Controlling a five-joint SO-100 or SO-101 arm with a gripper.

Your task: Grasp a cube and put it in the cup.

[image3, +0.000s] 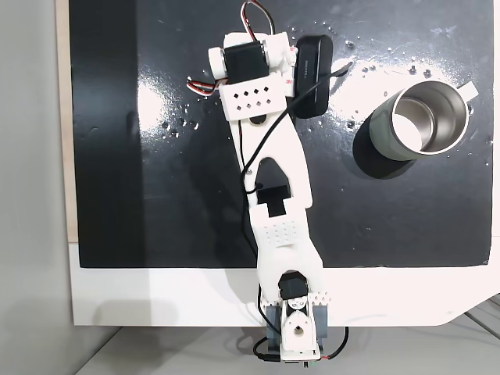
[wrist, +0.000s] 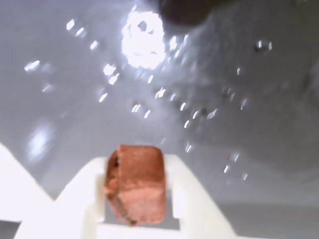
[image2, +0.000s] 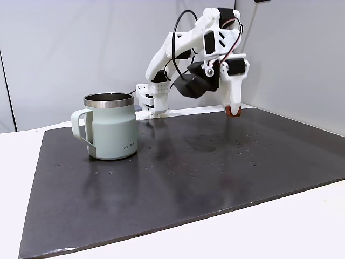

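Wrist view, gripper (wrist: 135, 199): white printed plastic fingers, blocky and matte, clamped on either side of the cube.
Wrist view, cube (wrist: 135, 183): rust-orange block, roughly cubic, rough grainy faces, notched on its left side; held clear above the mat.
Wrist view, mat (wrist: 249, 164): glossy grey-black sheet, blurred, dotted with bright specks and one large glare patch.
Fixed side view, gripper (image2: 233, 109): pointing straight down, closed on the cube (image2: 234, 111), a small reddish tip hanging just above the mat (image2: 215, 167).
Fixed side view, cup (image2: 110, 126): pale mint-green mug, smooth matte wall, bare steel rim, loop handle on the left, dark lettering low down; upright at left, well apart from the gripper.
Fixed top view, cup (image3: 373, 137): round brushed-steel interior, upright on the dark mat (image3: 117, 156) at right of the arm (image3: 273, 187).
Fixed top view, arm: white plastic links with perforated plates, black camera pod at the wrist.
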